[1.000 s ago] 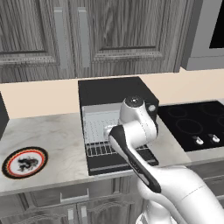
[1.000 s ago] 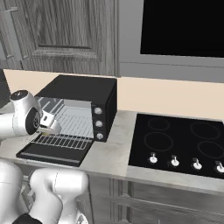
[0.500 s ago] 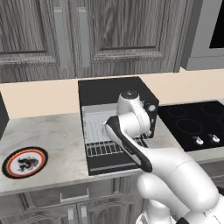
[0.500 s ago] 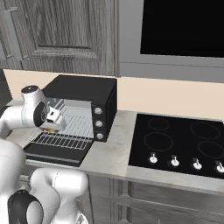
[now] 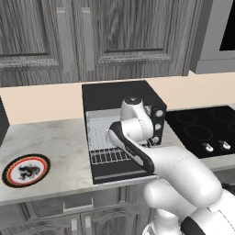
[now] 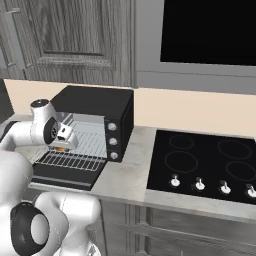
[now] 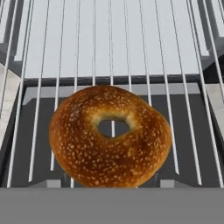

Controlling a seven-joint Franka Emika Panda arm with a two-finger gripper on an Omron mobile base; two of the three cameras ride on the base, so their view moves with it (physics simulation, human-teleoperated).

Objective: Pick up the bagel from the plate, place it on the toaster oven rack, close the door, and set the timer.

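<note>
Risk: claw [image 6: 60, 148] state indeterminate over the golden-brown sesame ring bagel [image 7: 109, 136] on the silver wire rack [image 7: 131, 48]; near the front edge, it may roll off.

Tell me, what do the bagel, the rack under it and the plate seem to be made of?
The bagel looks like baked bread: golden-brown crust, speckled with pale seeds. The rack looks like bare metal wire: thin, silvery parallel bars. The plate could be glazed ceramic, with black rim, red ring and patterned white centre, though the rendering leaves that open.
</note>
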